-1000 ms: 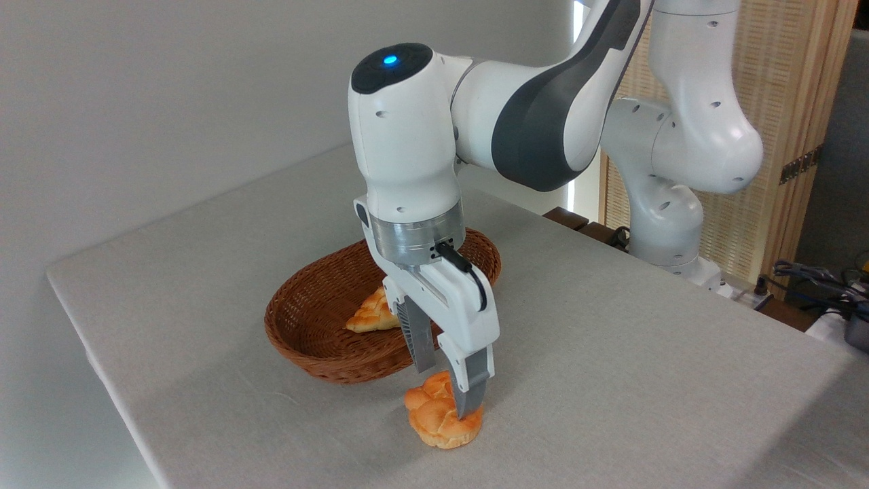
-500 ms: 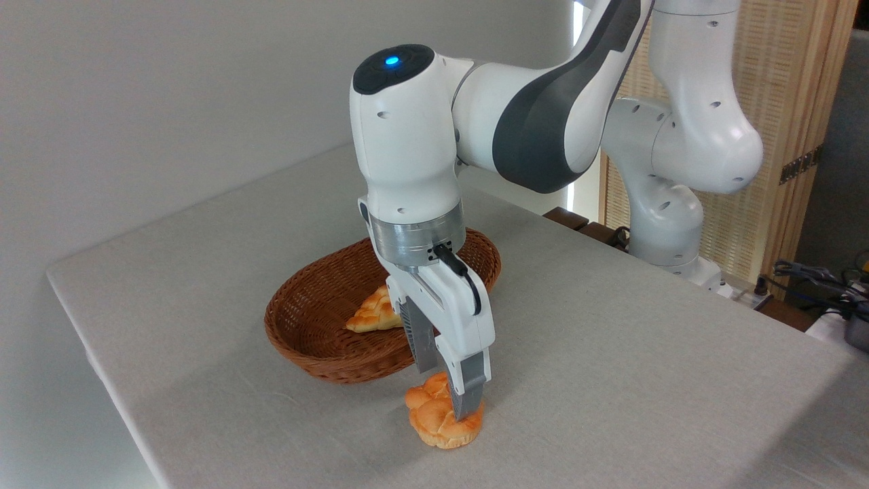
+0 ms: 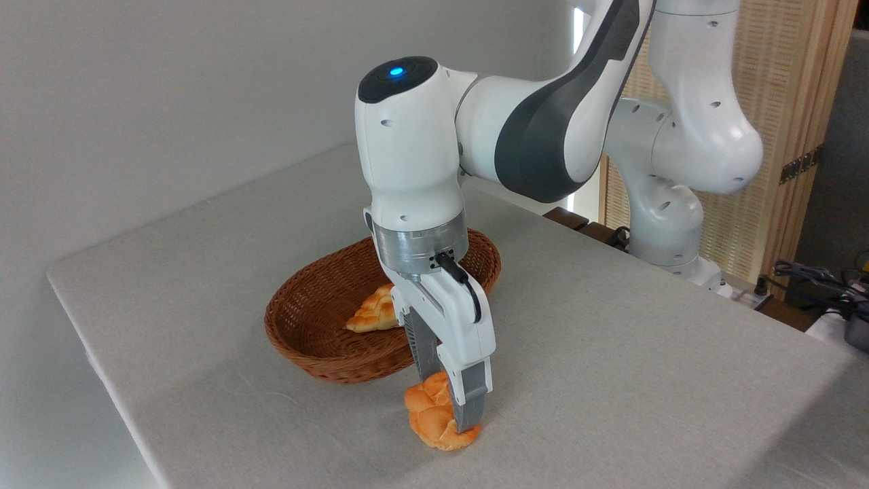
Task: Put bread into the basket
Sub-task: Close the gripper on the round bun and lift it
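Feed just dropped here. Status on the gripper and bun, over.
Gripper open around small golden-orange knotted bun, bun on the grey table. Oval brown wicker basket right behind, pale braided loaf inside. Path clear.

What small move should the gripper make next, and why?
Probably close fully on the bun and lift it straight up. The gripper is down around the bun, one finger on each side, and the bun still sits on the table. The basket lies just behind and its rim stands higher, so the bun needs height before moving over it.

basket (image 3: 319, 353) rim just beside bread (image 3: 434, 421)
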Controlling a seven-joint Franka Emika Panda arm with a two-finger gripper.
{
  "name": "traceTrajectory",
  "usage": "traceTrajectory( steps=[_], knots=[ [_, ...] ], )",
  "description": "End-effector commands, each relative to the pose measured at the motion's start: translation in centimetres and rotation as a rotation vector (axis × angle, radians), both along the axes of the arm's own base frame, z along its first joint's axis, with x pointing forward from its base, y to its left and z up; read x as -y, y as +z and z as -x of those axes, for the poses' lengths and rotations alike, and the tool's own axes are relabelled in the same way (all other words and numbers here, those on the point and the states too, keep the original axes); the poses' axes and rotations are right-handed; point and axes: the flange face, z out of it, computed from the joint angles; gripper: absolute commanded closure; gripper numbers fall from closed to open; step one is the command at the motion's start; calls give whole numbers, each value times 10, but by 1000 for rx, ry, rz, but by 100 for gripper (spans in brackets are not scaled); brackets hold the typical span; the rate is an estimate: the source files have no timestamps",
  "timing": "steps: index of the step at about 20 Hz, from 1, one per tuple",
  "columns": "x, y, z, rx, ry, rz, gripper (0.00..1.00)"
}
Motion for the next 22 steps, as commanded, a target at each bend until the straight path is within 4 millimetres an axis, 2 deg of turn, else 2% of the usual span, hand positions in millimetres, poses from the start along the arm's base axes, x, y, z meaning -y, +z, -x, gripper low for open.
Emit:
traceTrajectory(
  steps=[1, 3, 5, 7, 10, 12, 13, 18, 22],
  knots=[
    [-1, -1, 3, 10, -8, -11, 52],
    [-2, -1, 3, 7, -8, -10, 62],
    [-2, -1, 3, 4, -9, -10, 66],
    [-12, 0, 5, 4, 14, -7, 74],
    [-14, 4, 3, 13, 24, 0, 84],
    [-14, 5, 3, 13, 40, 1, 85],
    [-14, 9, 1, 15, 47, 1, 88],
    [-14, 29, -4, -3, 52, 6, 89],
    [-10, 61, -11, -8, 42, 6, 89]
  ],
)
